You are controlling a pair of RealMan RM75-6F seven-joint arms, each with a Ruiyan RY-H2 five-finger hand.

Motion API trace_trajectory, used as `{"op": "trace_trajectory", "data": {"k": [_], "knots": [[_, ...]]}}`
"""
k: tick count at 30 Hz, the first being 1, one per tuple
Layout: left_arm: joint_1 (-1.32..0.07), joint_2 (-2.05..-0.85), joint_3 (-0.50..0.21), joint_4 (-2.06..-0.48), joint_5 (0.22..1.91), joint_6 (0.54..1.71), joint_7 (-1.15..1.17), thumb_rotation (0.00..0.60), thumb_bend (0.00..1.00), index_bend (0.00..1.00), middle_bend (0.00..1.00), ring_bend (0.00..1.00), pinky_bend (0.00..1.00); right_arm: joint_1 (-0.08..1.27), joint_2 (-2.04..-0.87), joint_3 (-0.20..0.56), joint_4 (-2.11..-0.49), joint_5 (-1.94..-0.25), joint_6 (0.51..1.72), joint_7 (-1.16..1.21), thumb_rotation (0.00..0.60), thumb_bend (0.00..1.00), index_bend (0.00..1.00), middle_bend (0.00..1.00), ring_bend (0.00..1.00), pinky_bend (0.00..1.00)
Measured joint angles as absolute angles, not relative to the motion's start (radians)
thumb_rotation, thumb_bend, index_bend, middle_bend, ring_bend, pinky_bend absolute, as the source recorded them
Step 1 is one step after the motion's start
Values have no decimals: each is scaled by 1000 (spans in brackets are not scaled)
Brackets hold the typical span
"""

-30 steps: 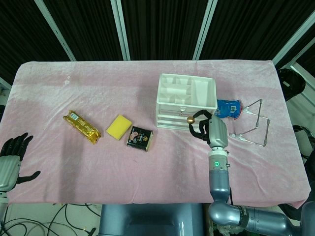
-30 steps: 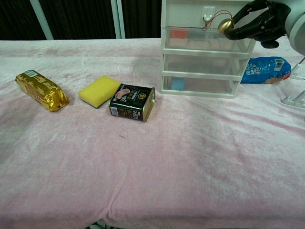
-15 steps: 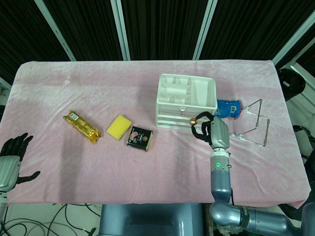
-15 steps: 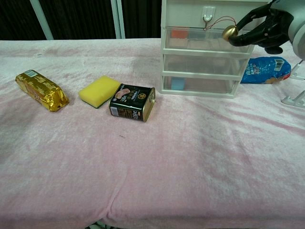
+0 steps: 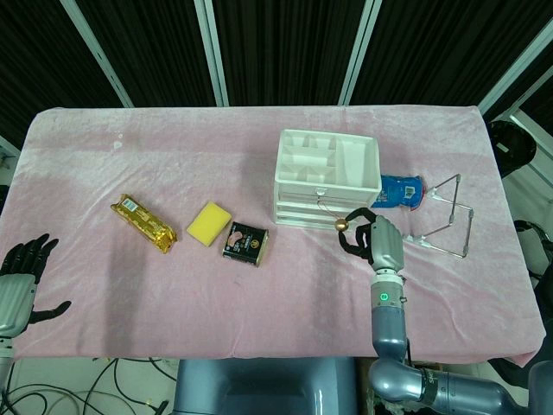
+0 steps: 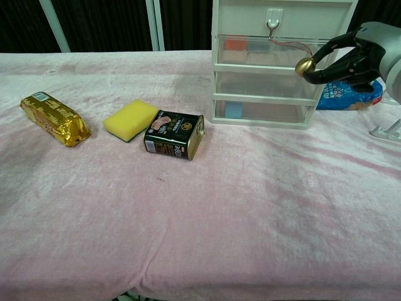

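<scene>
A white drawer unit [image 5: 327, 177] [image 6: 276, 63] with three clear drawers stands on the pink cloth. A thin cord runs from a hook [image 6: 273, 22] on its top front down to a small gold ball [image 5: 342, 223] [image 6: 306, 66]. My right hand [image 5: 373, 239] [image 6: 354, 58] pinches that ball just in front of the drawers, the cord stretched out toward me. My left hand [image 5: 24, 268] is open at the table's near left edge, holding nothing, far from everything.
A gold foil packet [image 5: 144, 223] [image 6: 55, 118], a yellow sponge [image 5: 208, 224] [image 6: 130, 119] and a dark tin [image 5: 246, 242] [image 6: 175, 134] lie left of the drawers. A blue packet [image 5: 402, 190] [image 6: 348, 92] and a wire stand [image 5: 448, 218] sit to the right.
My right hand has drawn the gold ball down and toward me, away from the drawer front, stretching the cord. The left hand has not moved.
</scene>
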State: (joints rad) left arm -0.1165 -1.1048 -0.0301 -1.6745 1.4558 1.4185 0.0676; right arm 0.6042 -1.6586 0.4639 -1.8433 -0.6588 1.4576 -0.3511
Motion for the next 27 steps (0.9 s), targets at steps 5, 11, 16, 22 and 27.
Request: {"op": "trace_trajectory", "data": {"k": [5,11,16,22,27], "knots": [[-116,-1104,-30,-1674,1456,1419,66,600,0,0,0,0,0,594,-1662,448,-1836,-663,1456,-350,600,333,502,886,979,941],[-116,-1105,-30,-1674,1456,1419,67,600,0,0,0,0,0,577,-1662,427,-1828,-672,1444,-342,600,273,363,876,971,937],[-116,-1106,-29,-1674,1457,1419,69,600,0,0,0,0,0,566,-1660,412,-1830,-673,1434,-342,600,199,177,869,962,932],[-116,-1105,-29,-1673,1457,1420,69,600,0,0,0,0,0,555,-1659,391,-1835,-686,1427,-344,600,169,79,861,959,929],[-116,-1105,-30,-1673,1458,1421,67,600,0,0,0,0,0,543,-1654,369,-1843,-713,1426,-344,600,169,80,836,937,905]]}}
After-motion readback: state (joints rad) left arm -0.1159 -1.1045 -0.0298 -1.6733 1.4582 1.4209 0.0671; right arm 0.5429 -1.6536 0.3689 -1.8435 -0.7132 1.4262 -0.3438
